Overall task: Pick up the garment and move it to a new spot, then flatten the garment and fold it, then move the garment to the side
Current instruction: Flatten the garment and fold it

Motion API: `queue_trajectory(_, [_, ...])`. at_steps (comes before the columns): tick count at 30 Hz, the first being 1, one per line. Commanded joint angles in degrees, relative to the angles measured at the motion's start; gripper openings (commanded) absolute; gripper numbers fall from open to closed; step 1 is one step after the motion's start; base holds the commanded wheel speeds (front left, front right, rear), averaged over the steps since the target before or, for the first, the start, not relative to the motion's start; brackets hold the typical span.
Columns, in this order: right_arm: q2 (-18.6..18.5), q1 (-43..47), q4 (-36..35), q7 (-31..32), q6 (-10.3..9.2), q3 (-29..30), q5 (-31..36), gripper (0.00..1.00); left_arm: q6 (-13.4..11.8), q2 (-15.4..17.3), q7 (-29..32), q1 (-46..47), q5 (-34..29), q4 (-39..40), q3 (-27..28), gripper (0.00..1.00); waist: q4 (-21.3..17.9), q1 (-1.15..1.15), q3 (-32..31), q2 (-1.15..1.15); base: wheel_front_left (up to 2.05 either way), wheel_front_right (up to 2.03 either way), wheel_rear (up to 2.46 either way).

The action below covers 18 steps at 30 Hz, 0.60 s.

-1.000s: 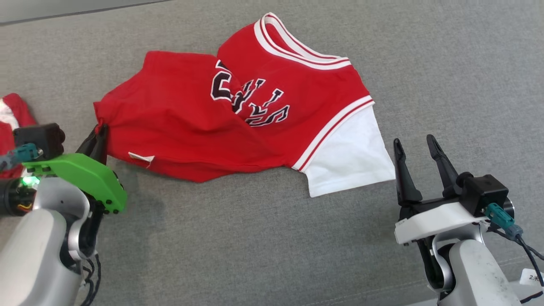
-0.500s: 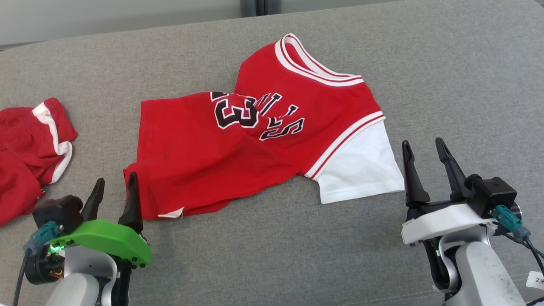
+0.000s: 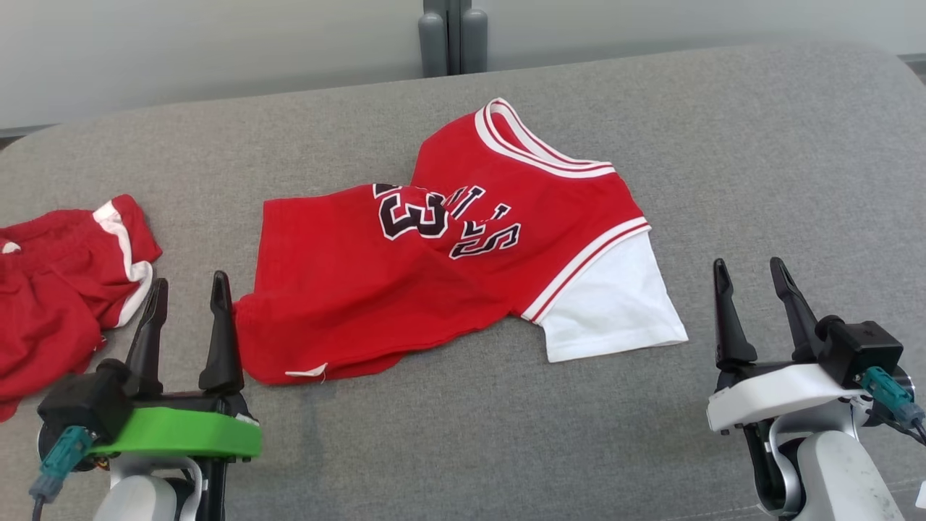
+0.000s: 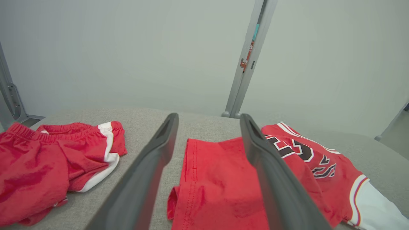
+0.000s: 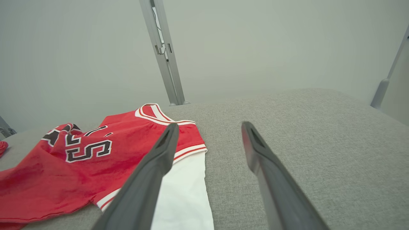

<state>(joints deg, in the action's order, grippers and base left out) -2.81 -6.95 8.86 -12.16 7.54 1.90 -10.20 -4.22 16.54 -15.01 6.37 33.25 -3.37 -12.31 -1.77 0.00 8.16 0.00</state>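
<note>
The garment (image 3: 405, 282) is a red jersey with white sleeves, black lettering and a striped collar, lying rumpled on the grey cushion. Its lower hem is bunched at the left. My left gripper (image 3: 188, 286) stands open just left of that hem, nothing between its fingers. In the left wrist view the garment (image 4: 220, 185) lies past the spread fingers (image 4: 150, 172). My right gripper (image 3: 749, 268) is open to the right of the white sleeve (image 3: 615, 304), apart from it. The right wrist view has the garment (image 5: 96, 163) to the left of that gripper's fingers (image 5: 153, 169).
A pair of red shorts with white trim (image 3: 58, 289) lies crumpled at the far left of the grey cushion (image 3: 759, 166). A grey post (image 3: 452, 40) stands behind the cushion's back edge against a pale wall. Bare cushion spreads to the right and front.
My left gripper let go of the jersey's hem corner, opened and drew back to the front left. The hem dropped onto the cushion. The head camera tilted up.
</note>
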Motion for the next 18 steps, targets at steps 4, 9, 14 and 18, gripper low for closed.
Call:
queue_trajectory(4, [-0.15,1.77,0.11,1.0,-0.1,0.87,1.33,1.0,3.35,-3.48,-0.18,-3.37,-5.36,0.22,3.64,1.0,0.57,0.0,-2.8,0.0,0.0,0.0,0.0])
queue_trajectory(9, [-0.14,3.47,0.42,1.81,-0.1,1.79,2.17,1.0,5.85,-6.11,-0.19,-6.78,-10.78,-1.94,6.65,1.0,0.18,0.0,-5.47,0.0,0.0,0.0,0.0])
queue_trajectory(14, [-0.15,5.2,0.43,2.43,-0.1,1.92,3.24,1.0,7.45,-8.06,-0.19,-9.49,-12.91,-3.63,9.06,1.0,-0.04,0.0,-7.67,0.0,0.0,0.0,0.0])
queue_trajectory(18, [-0.14,6.23,-0.54,2.9,-0.1,1.92,4.56,1.0,8.35,-9.11,-0.21,-10.48,-14.0,-4.93,10.36,1.0,0.0,0.0,-8.37,0.0,0.0,0.0,0.0])
